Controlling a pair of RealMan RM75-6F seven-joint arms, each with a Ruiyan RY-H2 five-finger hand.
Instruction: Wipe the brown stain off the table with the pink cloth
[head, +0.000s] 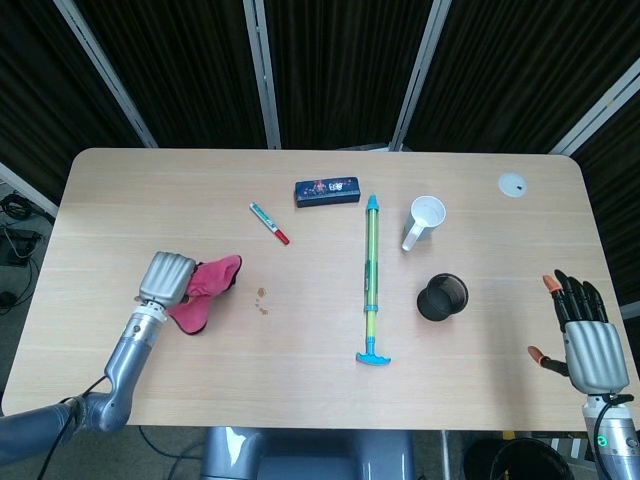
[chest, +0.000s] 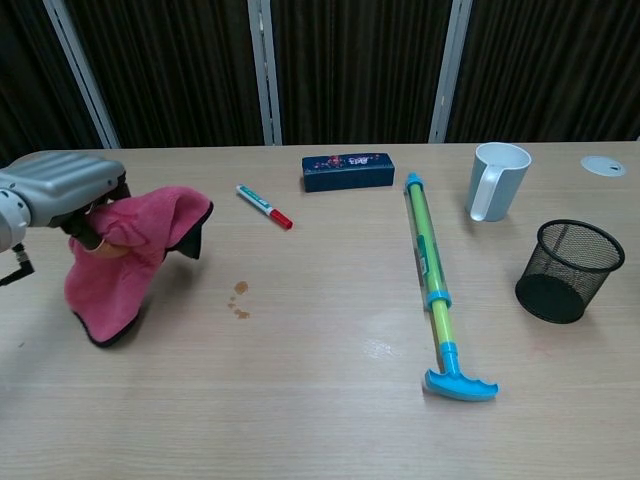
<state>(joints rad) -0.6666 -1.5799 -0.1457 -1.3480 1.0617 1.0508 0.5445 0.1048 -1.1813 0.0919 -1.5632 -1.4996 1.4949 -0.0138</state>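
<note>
My left hand (head: 167, 277) (chest: 64, 189) grips the pink cloth (head: 208, 288) (chest: 124, 252) and holds it lifted off the table, its loose end hanging down. The brown stain (head: 263, 300) (chest: 239, 299), a few small spots on the wood, lies just right of the cloth. My right hand (head: 582, 335) hovers open above the table's right front edge, fingers spread, holding nothing; the chest view does not show it.
A red-capped marker (head: 269, 222) (chest: 264, 207) and a dark blue box (head: 327, 191) (chest: 347, 170) lie behind the stain. A long green-blue pump toy (head: 371, 280) (chest: 432, 277), a white mug (head: 424, 221) (chest: 495, 181) and a black mesh cup (head: 442, 297) (chest: 566, 270) sit to the right.
</note>
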